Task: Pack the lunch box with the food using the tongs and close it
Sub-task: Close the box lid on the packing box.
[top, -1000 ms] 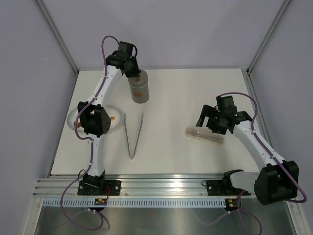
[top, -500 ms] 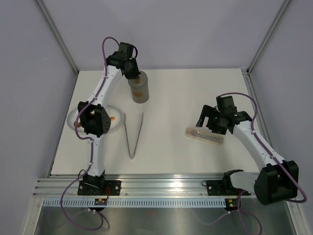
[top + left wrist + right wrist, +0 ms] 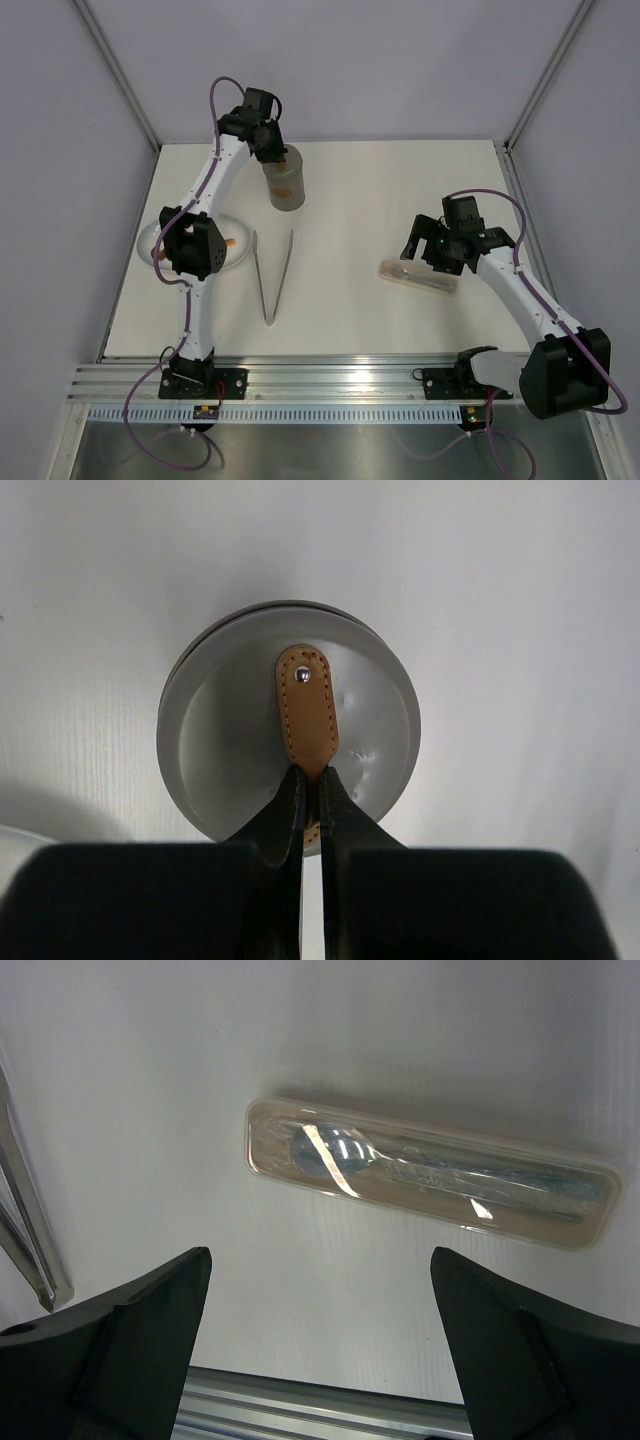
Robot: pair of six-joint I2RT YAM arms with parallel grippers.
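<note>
Setting: white table (image 3: 400, 320) enclosed by plain grey walls.
Lunch box: grey canister (image 3: 287, 190) towards the back of the table, left of centre, its lid (image 3: 230, 740) seated on top as far as the views show.
Left gripper: the left gripper (image 3: 312, 778) is clenched on the middle of the lid's tan strap handle (image 3: 306, 705).
Right gripper: the right gripper (image 3: 320, 1260) hangs fully released above a clear-topped cutlery case (image 3: 430, 1175), touching nothing.
Tongs: the tongs (image 3: 272, 275) lie flat on the table, well apart from both grippers.
Food: small orange pieces (image 3: 232, 243) on the white plate (image 3: 150, 238), partly hidden by the left arm.
Step in hand (judged): taking off the lid.
Method: draw straight up along the canister's axis, since a sideways pull could tip the tall body; the strap looks pliable, so the lid may swing. Set it down away from the plate and tongs.
</note>
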